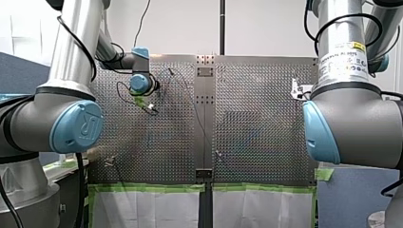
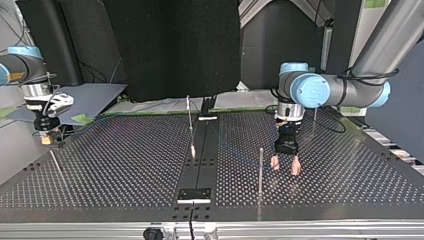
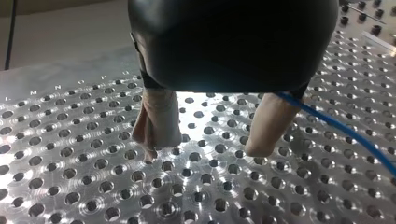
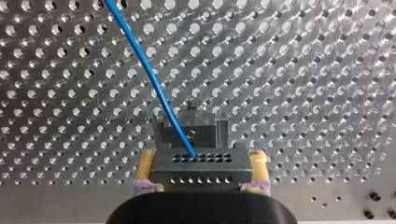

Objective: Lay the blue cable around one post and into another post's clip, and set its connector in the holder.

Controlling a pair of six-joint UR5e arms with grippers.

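- Spanning every view, the perforated table (image 2: 350, 170) leaves open room around my left gripper (image 2: 285, 166). My right gripper (image 4: 202, 161) sits close to the table's edge, at the top view's left.
- Standing just beside my left gripper is a thin upright post (image 2: 260, 170); other posts stand well apart.
- The blue cable (image 3: 345, 135) lies just outside one of the left fingers (image 3: 159, 121), not between them. Its long axis slants away across the holes.
- The left fingers are spread and empty; this arm is nearer the loose run, and I judge a small sideways shift would straddle it.
- The right fingers are clamped on the connector (image 4: 201, 175), with the cable leading off ahead.
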